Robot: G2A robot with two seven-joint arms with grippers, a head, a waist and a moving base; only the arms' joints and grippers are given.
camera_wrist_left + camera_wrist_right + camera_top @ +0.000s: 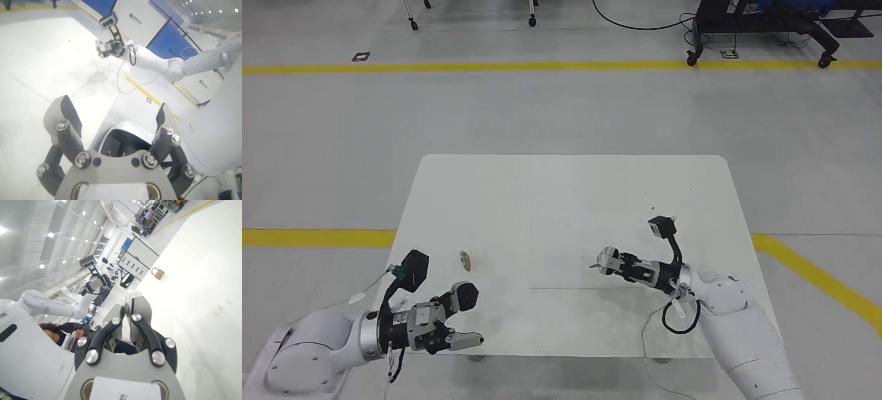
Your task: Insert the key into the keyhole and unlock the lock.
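A small brass padlock with a silver shackle lies on the white table at its front left; it also shows in the right wrist view. My right gripper hovers over the table's front middle, pointing toward the padlock and well apart from it. Its fingers are shut, and a thin metal tip, seemingly the key, sticks out from them. My left gripper hangs open and holds nothing at the table's front left edge, just nearer than the padlock. Its black pads stand wide apart.
The table's front edge runs right under the left gripper. A thin white cable hangs from the right arm beside the table. Bare tabletop lies between the padlock and the right gripper.
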